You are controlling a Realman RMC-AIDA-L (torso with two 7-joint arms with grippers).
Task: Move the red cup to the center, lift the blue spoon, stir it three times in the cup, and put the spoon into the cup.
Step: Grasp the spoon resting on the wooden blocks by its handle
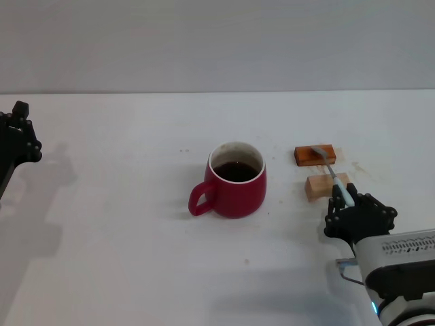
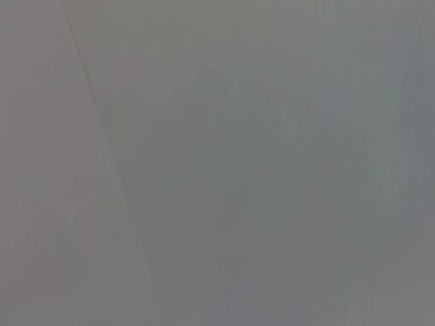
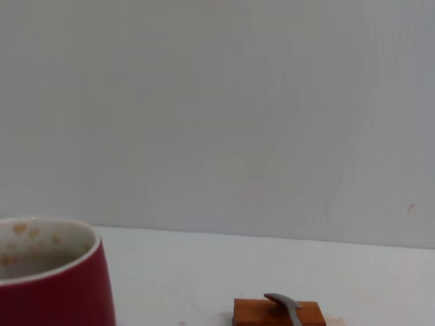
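The red cup (image 1: 234, 183) stands upright near the table's middle, handle toward my left, with dark liquid inside. Its rim and wall also show in the right wrist view (image 3: 54, 285). The blue spoon (image 1: 334, 178) is held in my right gripper over two wooden blocks to the right of the cup, its grey bowl (image 3: 284, 302) over the far block and its pale handle end toward me. My right gripper (image 1: 353, 207) sits low at that handle end, with the handle tip reaching into it. My left gripper (image 1: 17, 136) is parked at the table's far left edge.
A dark orange block (image 1: 315, 155) and a lighter wooden block (image 1: 325, 185) lie under the spoon. The white table (image 1: 122, 224) stretches out to the left of the cup. A plain grey wall stands behind it. The left wrist view shows only a grey surface.
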